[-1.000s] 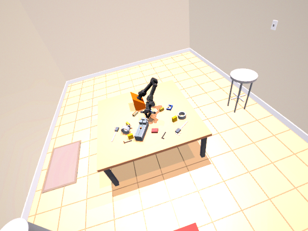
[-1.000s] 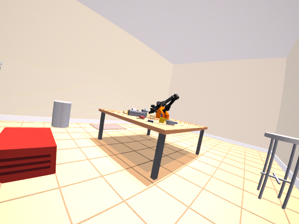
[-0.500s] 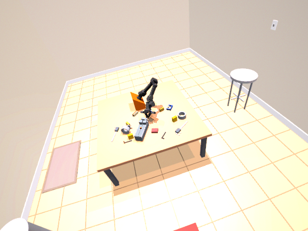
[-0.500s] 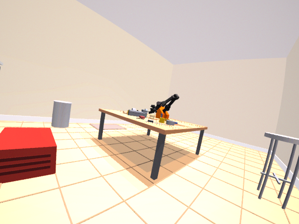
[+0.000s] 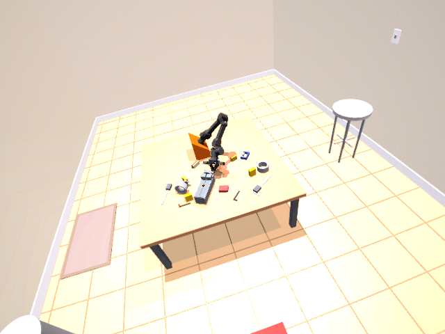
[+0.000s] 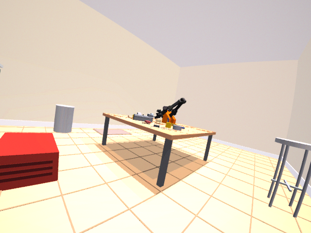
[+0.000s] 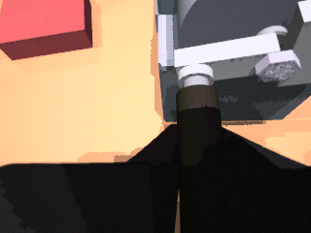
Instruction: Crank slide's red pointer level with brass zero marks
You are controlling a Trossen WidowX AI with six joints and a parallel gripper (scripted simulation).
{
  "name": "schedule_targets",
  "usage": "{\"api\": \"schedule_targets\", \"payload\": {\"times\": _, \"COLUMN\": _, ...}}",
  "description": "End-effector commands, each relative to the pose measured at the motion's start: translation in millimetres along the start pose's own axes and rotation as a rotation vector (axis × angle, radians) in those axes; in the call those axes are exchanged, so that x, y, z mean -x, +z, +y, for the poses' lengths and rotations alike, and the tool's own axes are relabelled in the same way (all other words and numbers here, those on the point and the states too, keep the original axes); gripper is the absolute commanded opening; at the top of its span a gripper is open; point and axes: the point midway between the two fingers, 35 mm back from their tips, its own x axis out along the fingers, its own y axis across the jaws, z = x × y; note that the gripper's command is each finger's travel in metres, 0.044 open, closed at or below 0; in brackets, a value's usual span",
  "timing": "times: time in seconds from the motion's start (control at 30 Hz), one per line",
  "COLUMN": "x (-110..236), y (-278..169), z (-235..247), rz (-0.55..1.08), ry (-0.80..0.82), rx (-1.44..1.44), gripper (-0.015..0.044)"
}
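Wrist view showed the end effector [image 7: 194, 160] pinching the dark crank handle [image 7: 196, 104], its black fingers pressed against both sides. The handle stood against the grey machine [image 7: 233, 92], under a pale crank arm [image 7: 225, 49]. A red block [image 7: 46, 21] lay on the worktop [image 7: 97, 107] to the left, apart from the machine. In the top view the machine [image 5: 204, 186] sat mid-worktop, with a yellow block [image 5: 188, 197], an orange wedge [image 5: 198, 146] and a tape roll [image 5: 263, 166] around it; the red pointer was too small to judge
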Motion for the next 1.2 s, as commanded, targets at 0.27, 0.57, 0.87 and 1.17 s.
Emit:
{"api": "schedule_targets", "payload": {"times": 0.27, "x": -8.0, "y": -7.9, "z": -3.9, "rz": 0.007, "ry": -0.002, "rx": 0.001, "gripper": 0.0}}
{"api": "schedule_targets", "payload": {"times": 0.57, "x": -11.3, "y": -11.2, "z": -7.3, "rz": 0.007, "ry": -0.002, "rx": 0.001, "gripper": 0.0}}
{"api": "schedule_targets", "payload": {"times": 0.87, "x": -14.2, "y": -14.0, "z": -11.4, "rz": 0.007, "ry": -0.002, "rx": 0.001, "gripper": 0.0}}
{"api": "schedule_targets", "payload": {"times": 1.17, "x": -16.6, "y": -16.3, "z": -16.1, "rz": 0.007, "ry": -0.002, "rx": 0.001, "gripper": 0.0}}
